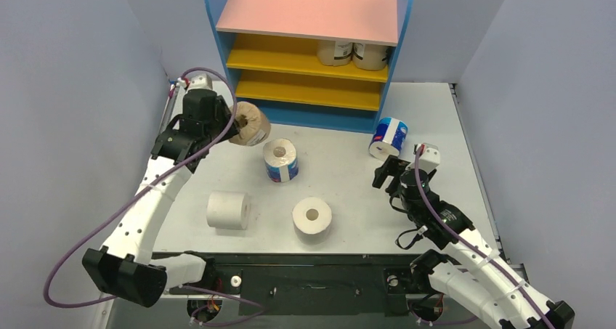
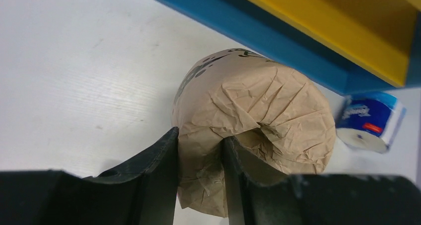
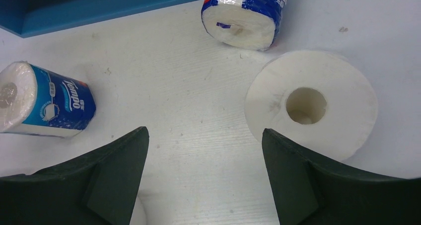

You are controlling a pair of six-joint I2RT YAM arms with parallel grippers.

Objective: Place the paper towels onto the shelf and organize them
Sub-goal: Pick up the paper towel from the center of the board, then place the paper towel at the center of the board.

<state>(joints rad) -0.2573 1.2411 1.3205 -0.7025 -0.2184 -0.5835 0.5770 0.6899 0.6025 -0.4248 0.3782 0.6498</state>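
left gripper (image 2: 198, 141) pinches the tan roll (image 2: 258, 111) by its wall at ten o'clock; carry it level onto the shelf (image 1: 290, 53) at twelve; right gripper (image 3: 203, 135) gapes empty at four.

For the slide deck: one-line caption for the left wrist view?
Left hand grips a tan-wrapped roll just in front of the shelf.

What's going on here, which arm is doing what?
The left gripper is shut on a tan-wrapped roll, holding it just in front of the shelf. The right gripper is open above the table, holding nothing. Two rolls sit on the upper yellow board. Two blue-and-white rolls and two white rolls are on the table.
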